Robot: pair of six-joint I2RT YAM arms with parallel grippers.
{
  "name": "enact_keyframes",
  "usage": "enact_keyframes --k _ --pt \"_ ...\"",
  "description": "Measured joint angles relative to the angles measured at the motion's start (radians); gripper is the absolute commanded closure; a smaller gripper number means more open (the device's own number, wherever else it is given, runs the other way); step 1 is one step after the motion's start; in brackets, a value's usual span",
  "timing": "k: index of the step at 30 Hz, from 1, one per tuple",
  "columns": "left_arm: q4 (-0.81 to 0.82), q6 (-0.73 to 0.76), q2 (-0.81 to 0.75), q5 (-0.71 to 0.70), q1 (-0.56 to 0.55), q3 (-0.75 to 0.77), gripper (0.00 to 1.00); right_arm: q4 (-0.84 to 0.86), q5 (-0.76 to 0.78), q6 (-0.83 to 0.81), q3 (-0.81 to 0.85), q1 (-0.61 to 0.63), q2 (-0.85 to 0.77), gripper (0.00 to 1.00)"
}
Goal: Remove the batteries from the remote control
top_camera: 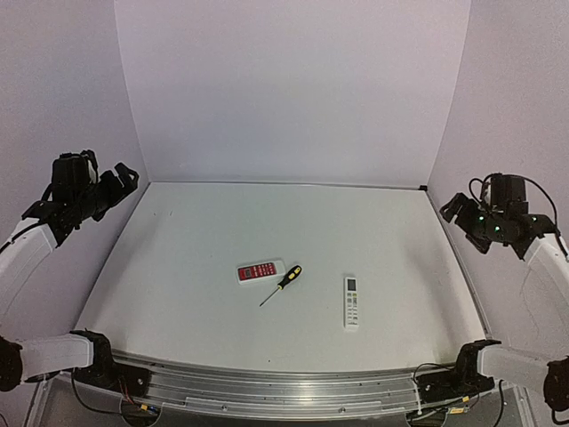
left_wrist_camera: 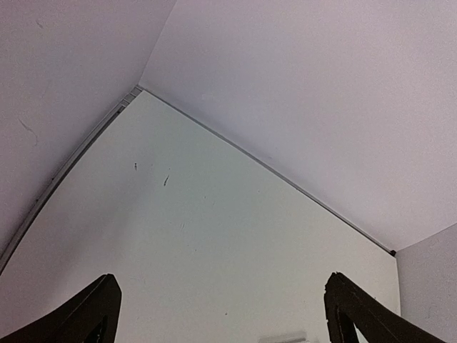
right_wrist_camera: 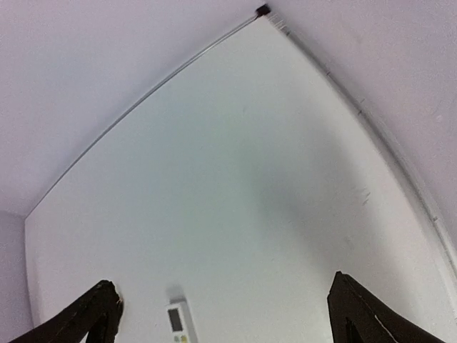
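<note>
Evidently nothing is begun: left gripper (left_wrist_camera: 221, 280) and right gripper (right_wrist_camera: 222, 280) both hang released; next, reach the face-up remote control (top_camera: 351, 301).

Remote (top_camera: 351, 302): slim, white, face up, small screen at far end, lying flat and lengthwise on worktop (top_camera: 204, 231), right of centre.

The bottom edge crops the remote control (right_wrist_camera: 180, 323).

1. i see my left arm (top_camera: 27, 249) folded up at the left side, left gripper (top_camera: 122, 181) aloft, jaws spread wide.
2. my right arm (top_camera: 547, 258) mirrors it, right gripper (top_camera: 453, 208) aloft, jaws equally wide.
</note>
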Motion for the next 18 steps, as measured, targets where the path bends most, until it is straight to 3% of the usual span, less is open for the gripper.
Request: enact_keyframes --k 3,9,13,18 --pt "-0.004 0.000 0.010 0.013 0.000 0.000 0.00 -0.053 -0.122 0.031 -0.001 0.099 0.065 0.02" --pt "-0.012 0.001 0.025 0.054 0.000 -0.016 0.00 -0.138 -0.003 0.077 0.092 0.667 0.421 0.02" --pt "-0.012 0.000 0.025 0.064 0.000 -0.044 0.00 -0.175 0.161 0.132 0.155 0.833 0.632 0.04" --pt "-0.011 -0.002 0.025 0.086 0.000 -0.083 0.00 -0.182 0.272 0.191 0.177 0.921 0.769 0.16"
